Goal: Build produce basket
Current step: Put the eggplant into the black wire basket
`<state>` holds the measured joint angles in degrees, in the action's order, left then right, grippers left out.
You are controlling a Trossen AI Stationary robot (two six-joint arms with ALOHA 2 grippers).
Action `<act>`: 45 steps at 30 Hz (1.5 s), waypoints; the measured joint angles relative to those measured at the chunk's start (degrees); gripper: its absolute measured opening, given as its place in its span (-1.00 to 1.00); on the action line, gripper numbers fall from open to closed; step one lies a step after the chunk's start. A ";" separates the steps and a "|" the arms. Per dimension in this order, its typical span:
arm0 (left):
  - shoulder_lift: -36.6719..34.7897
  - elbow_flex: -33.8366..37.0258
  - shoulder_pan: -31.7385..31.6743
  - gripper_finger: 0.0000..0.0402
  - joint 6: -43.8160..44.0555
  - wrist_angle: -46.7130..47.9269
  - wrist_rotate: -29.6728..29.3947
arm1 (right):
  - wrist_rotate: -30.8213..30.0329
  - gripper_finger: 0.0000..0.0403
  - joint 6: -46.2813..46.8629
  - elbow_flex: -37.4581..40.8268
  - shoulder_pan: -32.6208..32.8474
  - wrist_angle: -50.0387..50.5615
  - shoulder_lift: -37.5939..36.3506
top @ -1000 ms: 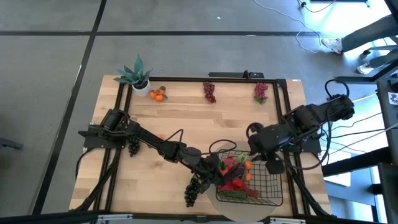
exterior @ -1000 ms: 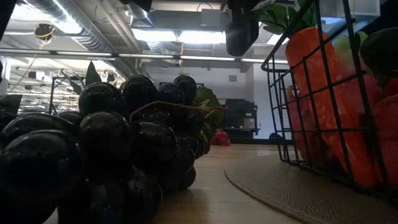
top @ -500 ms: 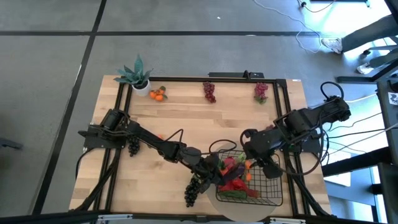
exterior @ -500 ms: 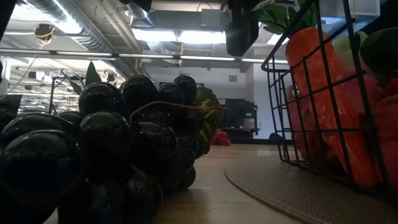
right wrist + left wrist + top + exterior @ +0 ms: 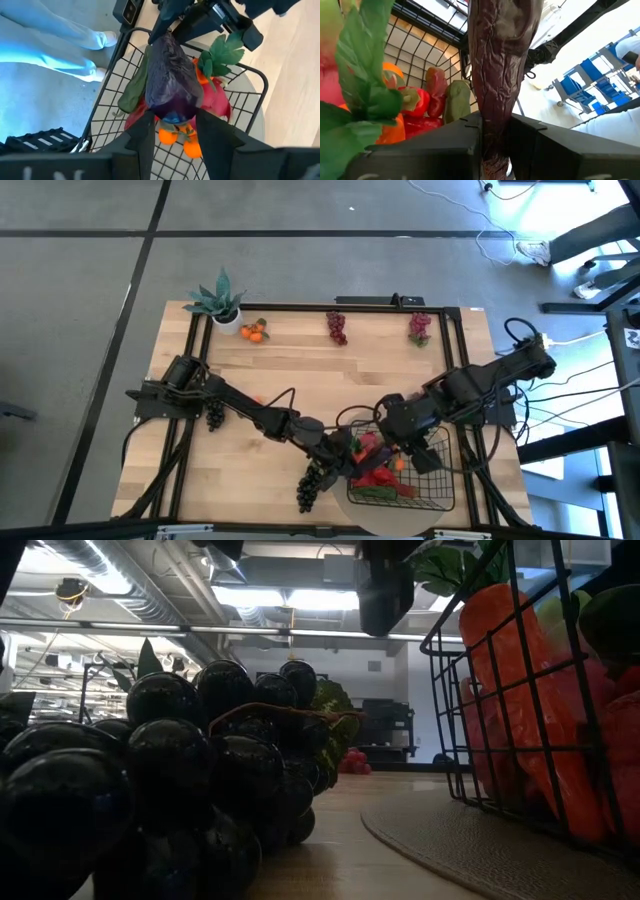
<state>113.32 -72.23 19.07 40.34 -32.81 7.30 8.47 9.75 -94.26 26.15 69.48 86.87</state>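
The black wire basket stands on a round beige mat at the near right and holds a carrot, red pieces and small oranges. Above it my left gripper is shut on a dark purple eggplant. My right gripper is open; its fingers stand on either side of the eggplant's free rounded end, and no touch shows. In the high view the right gripper is over the basket's far left part. My left gripper pinches one end of the eggplant between its two fingers. The fingers come nearly level from the table's left and lie along the eggplant. The eggplant sticks out forward from the fingers, lifted clear above the produce in the basket.
A bunch of black grapes lies left of the basket, close to the low camera. At the far edge are a potted plant, tangerines and two red grape bunches. Dark grapes lie under the left arm.
My right gripper has moved toward the table's left and down, from over the basket's right side to the eggplant's free end. My left gripper and the eggplant have kept still.
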 joint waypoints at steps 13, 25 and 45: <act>0.00 0.02 -0.24 -0.80 -0.13 0.95 -0.38 | 0.68 -0.38 0.43 -0.04 0.00 -2.76 0.46; 0.00 0.02 -1.03 -0.80 0.01 1.34 -0.41 | 0.59 -0.82 0.65 -0.04 0.00 -2.85 0.46; 0.00 0.00 -1.44 -0.53 1.66 3.40 -0.93 | 0.60 -0.90 0.69 -0.04 0.00 -3.02 0.57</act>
<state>113.32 -72.23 17.63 42.00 -29.41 6.37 9.07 10.44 -94.30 26.15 66.46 87.44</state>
